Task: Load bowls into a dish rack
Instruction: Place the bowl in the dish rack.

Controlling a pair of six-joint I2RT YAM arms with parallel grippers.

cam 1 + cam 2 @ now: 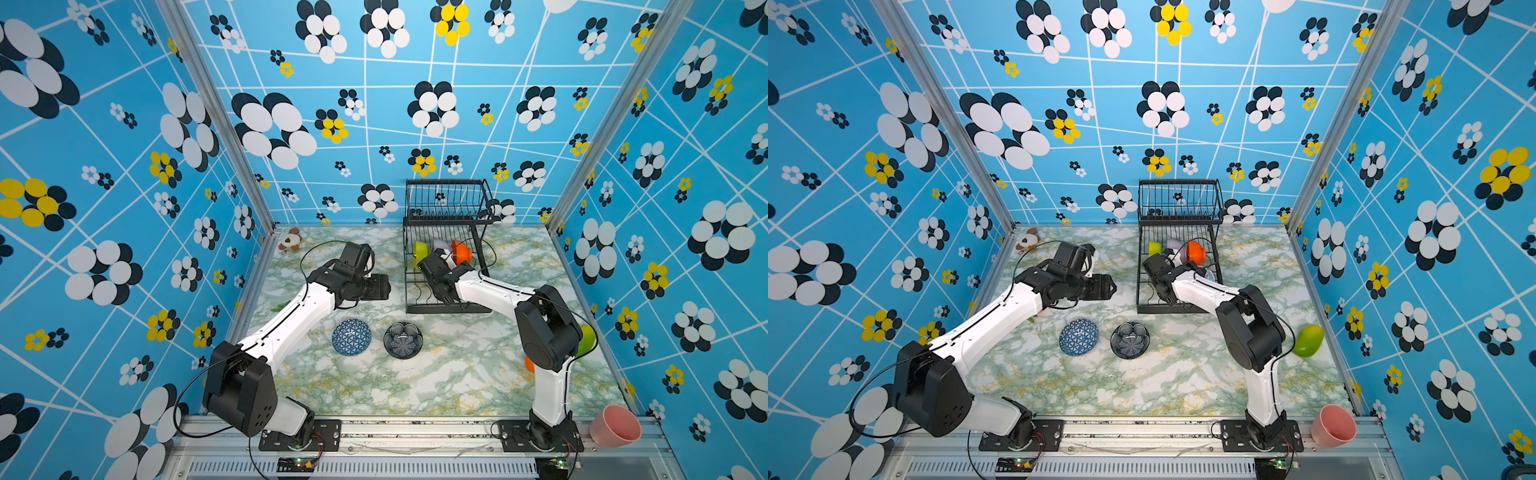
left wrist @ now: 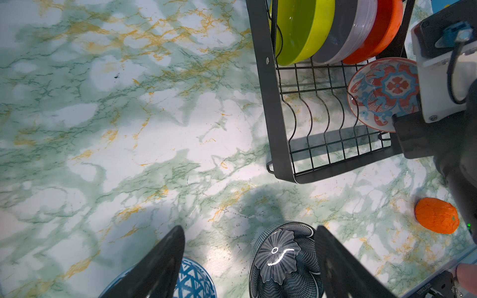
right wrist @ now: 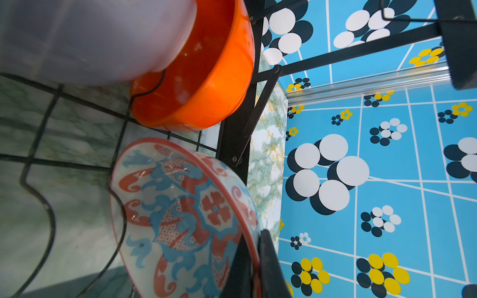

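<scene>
The dish rack (image 2: 268,103) holds a lime bowl (image 2: 299,28), lilac bowl (image 3: 90,38) and orange bowl (image 3: 206,77) just beyond the right gripper (image 3: 254,271), clamped on the floral bowl (image 3: 180,206) rim; left gripper (image 2: 249,232) gapes, empty.

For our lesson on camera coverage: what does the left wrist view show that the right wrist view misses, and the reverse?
Only the left wrist view: the lime-green bowl in the dish rack, the blue geometric bowl and black flower bowl on the table, the orange fruit. Only the right wrist view: a wide stretch of the flowered wall and the orange bowl seen from its inside. Both: the orange bowl, lilac bowl and floral bowl in the dish rack.
</scene>
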